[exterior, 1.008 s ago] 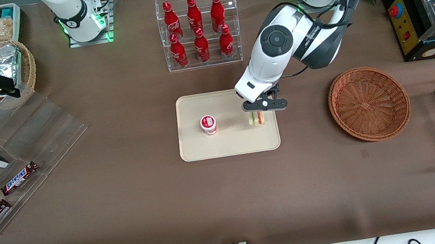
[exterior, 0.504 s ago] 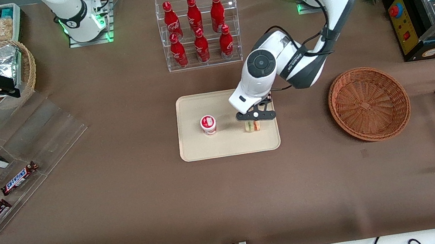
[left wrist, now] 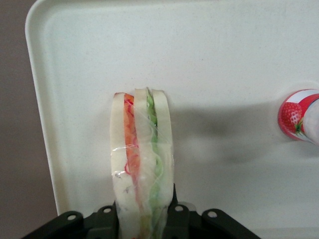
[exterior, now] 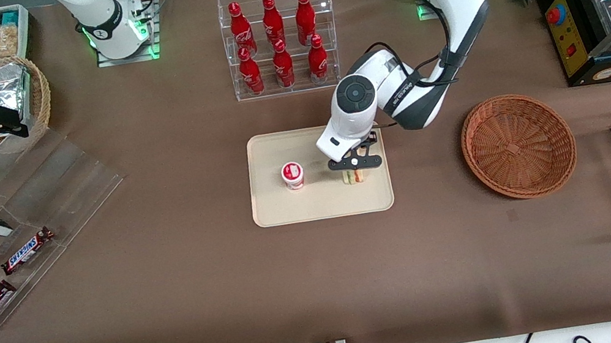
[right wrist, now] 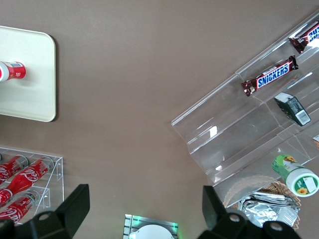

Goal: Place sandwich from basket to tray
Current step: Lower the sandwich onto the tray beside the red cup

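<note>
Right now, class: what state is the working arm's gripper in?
Gripper: jaws opening around the sandwich, low over the tray.

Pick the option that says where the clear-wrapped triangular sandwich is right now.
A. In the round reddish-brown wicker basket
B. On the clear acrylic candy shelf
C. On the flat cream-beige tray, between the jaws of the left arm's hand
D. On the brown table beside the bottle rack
C: the clear-wrapped triangular sandwich sits on the flat cream-beige tray between the jaws of the left arm's hand, beside a small red-and-white strawberry cup; the round reddish-brown wicker basket holds nothing.

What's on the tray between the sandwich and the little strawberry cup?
Nothing. In the left wrist view, only bare tray lies between the sandwich, being released by the gripper, and the strawberry cup. The front view agrees.
</note>
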`<state>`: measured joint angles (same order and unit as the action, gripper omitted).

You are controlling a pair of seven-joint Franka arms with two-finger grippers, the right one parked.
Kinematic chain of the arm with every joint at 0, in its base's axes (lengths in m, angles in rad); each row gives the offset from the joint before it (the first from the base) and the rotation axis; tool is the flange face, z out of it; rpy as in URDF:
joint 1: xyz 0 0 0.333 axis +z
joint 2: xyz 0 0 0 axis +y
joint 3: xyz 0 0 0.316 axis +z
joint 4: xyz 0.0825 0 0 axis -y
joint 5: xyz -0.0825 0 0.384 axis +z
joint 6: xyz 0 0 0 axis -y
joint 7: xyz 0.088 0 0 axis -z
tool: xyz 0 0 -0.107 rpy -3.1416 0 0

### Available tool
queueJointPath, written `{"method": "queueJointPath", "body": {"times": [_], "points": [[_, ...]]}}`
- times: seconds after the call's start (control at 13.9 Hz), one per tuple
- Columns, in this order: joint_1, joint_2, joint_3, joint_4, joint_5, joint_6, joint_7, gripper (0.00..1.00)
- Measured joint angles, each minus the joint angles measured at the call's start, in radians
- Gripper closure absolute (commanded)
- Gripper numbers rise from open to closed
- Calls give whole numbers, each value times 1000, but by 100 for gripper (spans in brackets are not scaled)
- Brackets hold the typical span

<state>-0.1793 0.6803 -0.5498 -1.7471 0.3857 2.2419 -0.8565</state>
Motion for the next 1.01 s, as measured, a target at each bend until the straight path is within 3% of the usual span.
{"method": "queueJointPath", "body": {"times": [0.07,0.22,0.5,1.01], "points": [[-6,1,0,0,27,0,-24,0],[-16,6,0,0,75,0,-57,0],[-11,-12,0,37,85,0,-114,0],[66,-280,1,68,83,-197,-245,0]]}}
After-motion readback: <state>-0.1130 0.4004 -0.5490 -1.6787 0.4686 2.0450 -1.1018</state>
